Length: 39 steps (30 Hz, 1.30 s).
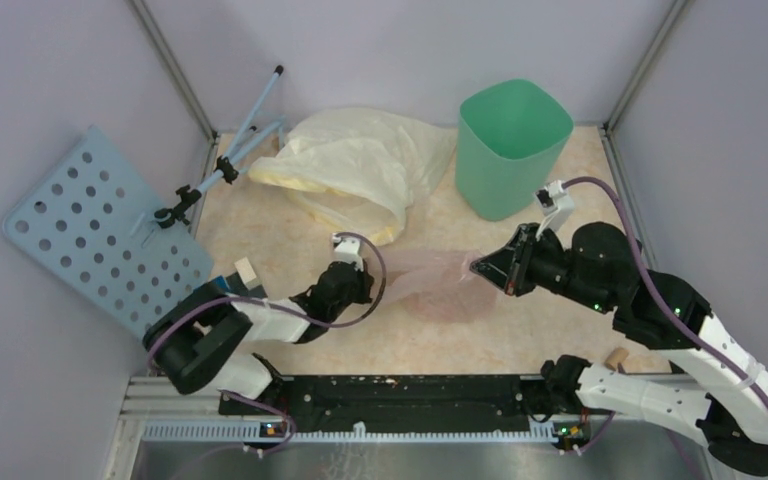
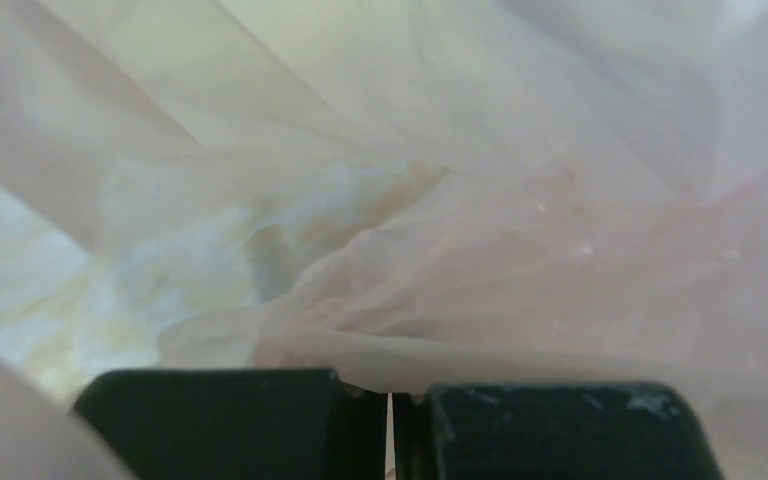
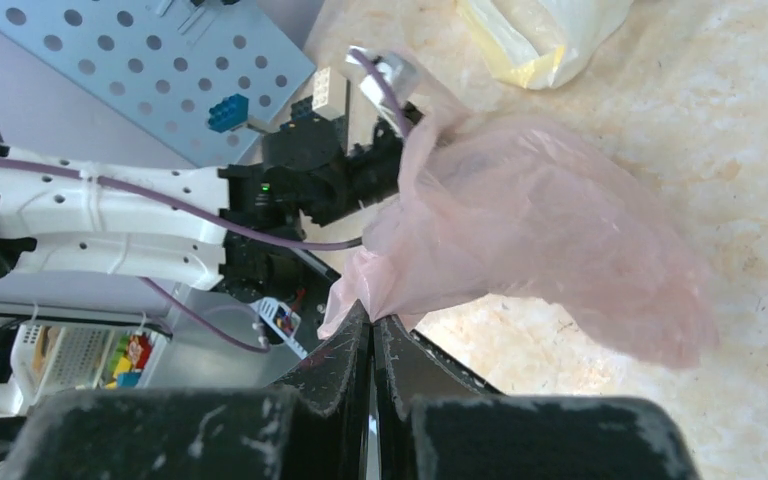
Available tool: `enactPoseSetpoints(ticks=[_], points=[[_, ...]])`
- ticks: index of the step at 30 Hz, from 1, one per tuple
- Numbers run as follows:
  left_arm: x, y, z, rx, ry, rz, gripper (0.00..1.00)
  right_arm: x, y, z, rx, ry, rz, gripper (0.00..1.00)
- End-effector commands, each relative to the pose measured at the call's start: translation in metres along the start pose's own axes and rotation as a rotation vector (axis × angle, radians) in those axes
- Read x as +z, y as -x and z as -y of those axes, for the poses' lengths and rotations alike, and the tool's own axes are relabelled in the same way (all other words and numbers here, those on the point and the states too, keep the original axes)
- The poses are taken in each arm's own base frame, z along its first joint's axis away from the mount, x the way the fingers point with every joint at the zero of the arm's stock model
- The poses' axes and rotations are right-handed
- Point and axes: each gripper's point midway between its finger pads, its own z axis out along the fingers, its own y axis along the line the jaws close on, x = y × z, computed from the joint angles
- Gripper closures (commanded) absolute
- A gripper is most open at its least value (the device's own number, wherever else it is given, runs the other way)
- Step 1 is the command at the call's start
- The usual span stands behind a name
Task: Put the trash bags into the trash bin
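The left fingers (image 2: 230, 420) are pressed together, with a fold of the trash bag (image 1: 442, 284) pinched at their tips. In the left wrist view the translucent pale-pink film fills almost the entire field above them. The right fingers (image 3: 345, 365) are likewise closed, clamping a gathered corner of the same bag, which fans out from the tips into a crinkled, loose pouch. In the top view the bag spans the gap between the two arms, near the middle of the surface (image 1: 410, 345), with its left edge at the left fingers and its right edge at the right fingers. Whether its sagging underside touches the surface cannot be determined. The trash bin (image 1: 512, 150) stands upright at the far right of the surface, beyond the right arm's wrist and apart from the bag, mouth facing up. A larger opaque pale-yellow bag (image 1: 355, 165) lies crumpled just left of the bin, at the far side of the surface. A pale-blue perforated panel (image 1: 100, 232) sits tilted at the left side of the scene.
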Motion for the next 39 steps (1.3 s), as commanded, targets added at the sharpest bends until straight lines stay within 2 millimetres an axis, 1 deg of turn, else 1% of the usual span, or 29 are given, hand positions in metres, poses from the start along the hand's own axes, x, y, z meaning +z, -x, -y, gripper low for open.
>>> enactPoseSetpoints(ticks=[1, 3, 4, 6, 7, 9, 11, 12, 14, 16, 18, 19, 20, 21, 23, 24, 26, 32, 35, 39], points=[[-0.028, 0.036, -0.026, -0.029, 0.126, 0.152, 1.0, -0.009, 0.004, 0.006, -0.016, -0.026, 0.015, 1.0], [-0.044, 0.055, -0.027, -0.025, 0.131, 0.213, 1.0, -0.004, 0.0, 0.006, -0.019, -0.019, 0.004, 1.0], [-0.052, 0.067, -0.024, -0.02, 0.116, 0.248, 1.0, -0.001, -0.002, 0.005, -0.02, -0.013, -0.005, 1.0], [-0.069, 0.086, -0.013, 0.007, 0.057, 0.303, 1.0, 0.006, -0.005, 0.002, -0.029, -0.002, -0.025, 1.0], [-0.077, 0.094, -0.004, 0.021, 0.008, 0.319, 0.99, 0.01, -0.005, 0.0, -0.034, 0.004, -0.035, 1.0], [-0.095, 0.11, 0.011, 0.04, -0.066, 0.344, 0.93, 0.016, -0.006, -0.005, -0.046, 0.018, -0.052, 1.0], [-0.113, 0.121, 0.023, 0.065, -0.123, 0.346, 0.82, 0.021, -0.006, -0.008, -0.054, 0.03, -0.061, 1.0], [-0.121, 0.125, 0.025, 0.071, -0.134, 0.345, 0.77, 0.024, -0.006, -0.008, -0.059, 0.026, -0.065, 1.0], [-0.139, 0.132, 0.025, 0.066, -0.139, 0.355, 0.75, 0.029, -0.009, -0.006, -0.069, 0.018, -0.072, 1.0], [-0.153, 0.131, 0.02, 0.066, -0.128, 0.338, 0.74, 0.033, -0.013, -0.003, -0.077, 0.014, -0.08, 1.0], [-0.168, 0.135, 0.022, 0.065, -0.154, 0.36, 0.74, 0.037, -0.016, 0.0, -0.082, 0.014, -0.084, 1.0], [-0.176, 0.138, 0.028, 0.085, -0.198, 0.383, 0.76, 0.039, -0.018, 0.002, -0.085, 0.011, -0.087, 1.0], [-0.184, 0.14, 0.04, 0.117, -0.275, 0.407, 0.79, 0.04, -0.021, 0.004, -0.087, 0.005, -0.091, 1.0], [-0.19, 0.14, 0.051, 0.143, -0.346, 0.43, 0.84, 0.041, -0.023, 0.007, -0.088, -0.003, -0.095, 1.0], [-0.204, 0.138, 0.079, 0.173, -0.526, 0.454, 0.97, 0.042, -0.027, 0.011, -0.093, -0.01, -0.102, 1.0], [-0.207, 0.136, 0.088, 0.191, -0.584, 0.461, 1.0, 0.042, -0.029, 0.012, -0.093, -0.011, -0.104, 1.0], [-0.209, 0.134, 0.1, 0.209, -0.654, 0.459, 1.0, 0.042, -0.032, 0.013, -0.092, -0.006, -0.108, 1.0], [-0.19, 0.121, 0.129, 0.239, -0.787, 0.353, 1.0, 0.038, -0.032, 0.012, -0.097, 0.01, -0.104, 1.0], [-0.178, 0.123, 0.13, 0.263, -0.767, 0.356, 1.0, 0.038, -0.034, 0.013, -0.103, 0.004, -0.113, 1.0], [-0.159, 0.126, 0.121, 0.322, -0.694, 0.385, 1.0, 0.036, -0.04, 0.01, -0.103, 0.027, -0.141, 1.0]])
